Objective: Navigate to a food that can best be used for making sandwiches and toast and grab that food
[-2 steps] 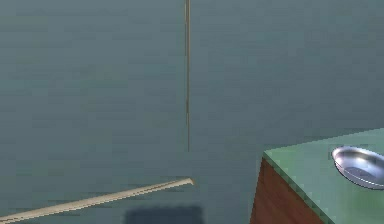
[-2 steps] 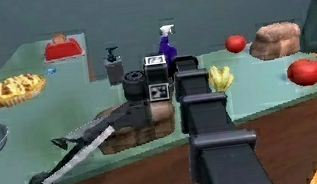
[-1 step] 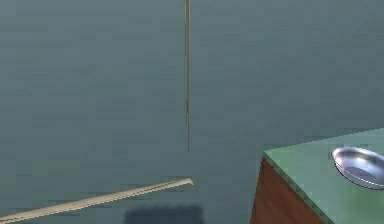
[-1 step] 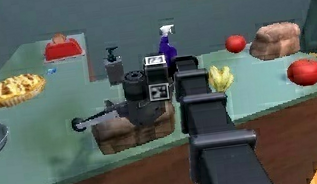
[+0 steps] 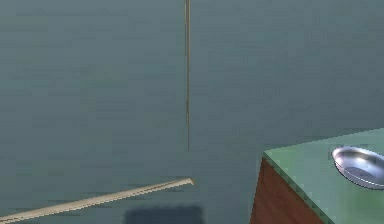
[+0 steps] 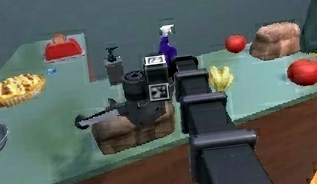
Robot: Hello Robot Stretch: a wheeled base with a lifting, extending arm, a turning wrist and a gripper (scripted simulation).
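In the arm side view a brown bread loaf [image 6: 136,133] lies on the green countertop [image 6: 64,157], near its front edge. The dark arm rises from the bottom edge, and the gripper [image 6: 91,117] reaches leftward just at the loaf's top. With the loaf lying right behind the fingers, I cannot tell whether the gripper holds anything. A second brown loaf [image 6: 274,38] rests farther out on the counter at the right.
On the counter stand a red toaster [image 6: 65,48], a pie [image 6: 13,90], a soap dispenser [image 6: 114,65], a spray bottle [image 6: 167,43], bananas [image 6: 221,76] and two tomatoes [image 6: 305,71]. A metal bowl [image 5: 362,165] sits near the counter corner. A grey-green wall [image 5: 100,90] stands ahead.
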